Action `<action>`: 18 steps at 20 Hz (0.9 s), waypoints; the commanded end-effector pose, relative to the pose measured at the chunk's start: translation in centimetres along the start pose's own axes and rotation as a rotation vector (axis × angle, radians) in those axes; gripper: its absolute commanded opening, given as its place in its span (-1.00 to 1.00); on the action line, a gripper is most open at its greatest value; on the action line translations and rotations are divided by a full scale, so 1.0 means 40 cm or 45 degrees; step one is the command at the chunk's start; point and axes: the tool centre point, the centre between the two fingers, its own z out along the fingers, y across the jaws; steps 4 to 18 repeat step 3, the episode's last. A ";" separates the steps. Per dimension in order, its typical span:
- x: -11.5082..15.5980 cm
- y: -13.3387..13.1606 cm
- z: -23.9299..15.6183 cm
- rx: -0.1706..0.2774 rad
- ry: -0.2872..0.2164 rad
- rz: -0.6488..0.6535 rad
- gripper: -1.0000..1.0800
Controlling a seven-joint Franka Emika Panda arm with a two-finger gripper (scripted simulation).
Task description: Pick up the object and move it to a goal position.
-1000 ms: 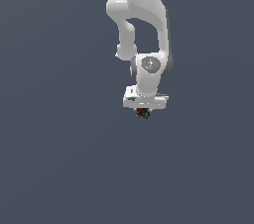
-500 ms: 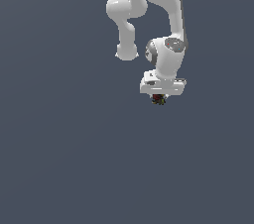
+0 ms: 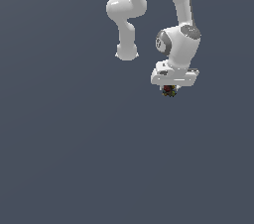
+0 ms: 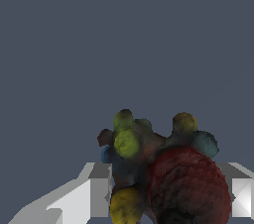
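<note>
The hand is closed tight on the small dark speckled object.

The arm runs off the exterior view's top edge, so its base and upper links are out of sight. In that view the object is a tiny dark lump under the claw, too small to show its shape, and the fingers are too small and too covered by it to make out. In the wrist view the lump is cut off by the picture's edge, and it hides the gap between the two fingers. Whether the pads touch it cannot be told there; both fingers are also cropped.
</note>
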 end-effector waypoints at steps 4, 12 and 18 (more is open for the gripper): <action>-0.009 -0.016 -0.010 0.001 0.000 0.002 -1.00; -0.009 -0.016 -0.010 0.001 0.000 0.002 -1.00; -0.009 -0.016 -0.010 0.001 0.000 0.002 -1.00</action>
